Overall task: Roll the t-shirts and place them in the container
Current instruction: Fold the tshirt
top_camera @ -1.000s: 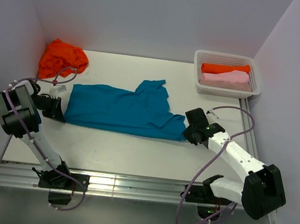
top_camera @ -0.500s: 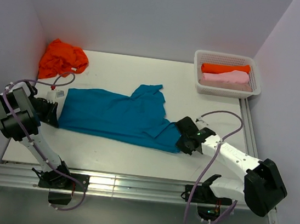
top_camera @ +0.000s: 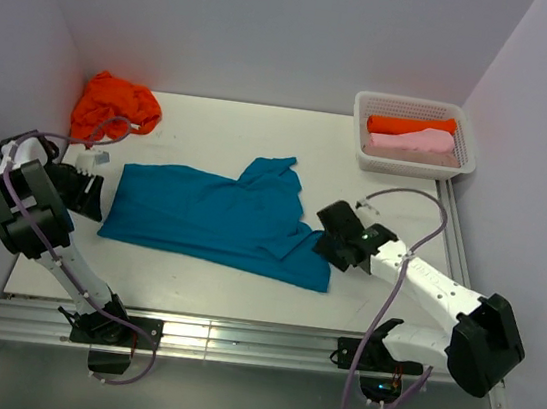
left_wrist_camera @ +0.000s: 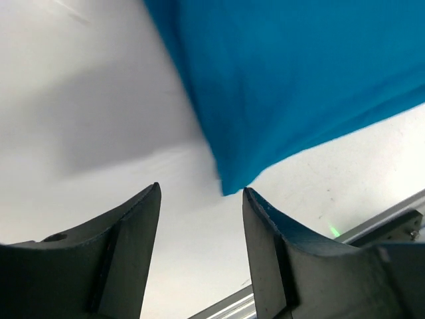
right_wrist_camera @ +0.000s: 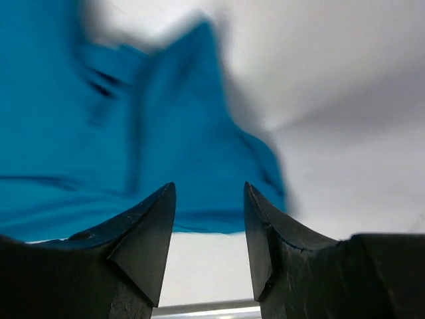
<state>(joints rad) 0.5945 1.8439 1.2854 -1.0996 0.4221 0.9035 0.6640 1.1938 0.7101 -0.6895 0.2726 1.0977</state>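
Observation:
A teal-blue t-shirt (top_camera: 216, 219) lies spread flat across the middle of the table, also in the left wrist view (left_wrist_camera: 285, 80) and the right wrist view (right_wrist_camera: 113, 146). My left gripper (top_camera: 91, 193) stands open just off its left edge, and a corner of the cloth lies just beyond its fingertips (left_wrist_camera: 202, 193). My right gripper (top_camera: 332, 243) is open at the shirt's right end, just above the cloth, with nothing between its fingers (right_wrist_camera: 209, 189). A crumpled orange t-shirt (top_camera: 115, 105) sits at the back left. Rolled orange (top_camera: 410, 126) and pink (top_camera: 413, 140) shirts lie in the basket.
The white lattice basket (top_camera: 360, 135) stands at the back right corner. Walls close in at the back, left and right. A metal rail (top_camera: 235, 341) runs along the near table edge, between the arm bases.
Both grippers have opened and let go of the teal shirt, which had been dragged toward the near edge and now lies flat. Both arms have backed off slightly from the cloth ends.

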